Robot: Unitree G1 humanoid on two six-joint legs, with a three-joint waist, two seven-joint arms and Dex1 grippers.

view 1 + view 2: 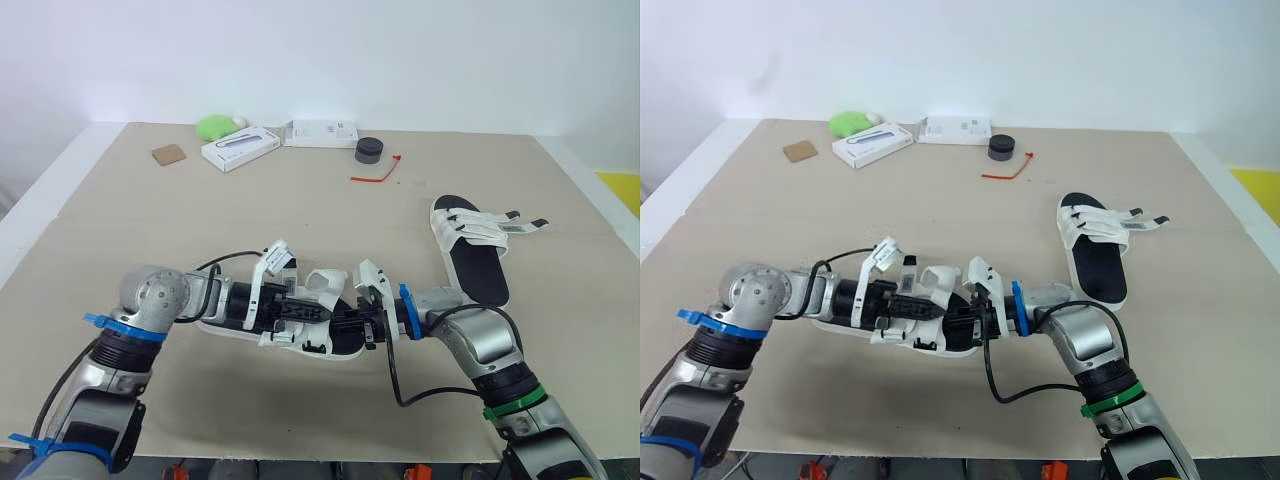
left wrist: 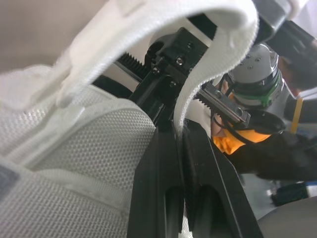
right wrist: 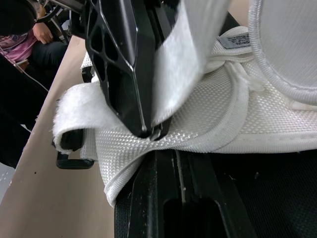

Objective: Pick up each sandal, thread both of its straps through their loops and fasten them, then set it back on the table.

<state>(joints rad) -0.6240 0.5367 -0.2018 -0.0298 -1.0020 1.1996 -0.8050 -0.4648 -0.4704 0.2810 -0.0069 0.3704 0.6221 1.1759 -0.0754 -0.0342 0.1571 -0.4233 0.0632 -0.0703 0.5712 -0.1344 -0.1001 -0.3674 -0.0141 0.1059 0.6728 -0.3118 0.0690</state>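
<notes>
The near sandal (image 1: 335, 347) sits at the front centre of the table (image 1: 140, 230), between the two grippers, which meet over it from opposite sides. The left gripper (image 2: 179, 134) is clamped on a loose white strap (image 2: 208, 64), which arches over and runs down between its two black fingers. The right gripper (image 3: 176, 153) has its fingers pressed together, tips against the sandal's woven white upper (image 3: 218, 114); whether any fabric is pinched between them cannot be told. The second sandal (image 1: 470, 250) lies flat on the right side of the table, well apart from both grippers, strap ends pointing outward. Along the far edge lie a green object (image 1: 217, 126), two white boxes (image 1: 240, 148), a black round item (image 1: 369, 150) and a red tie (image 1: 378, 176).
</notes>
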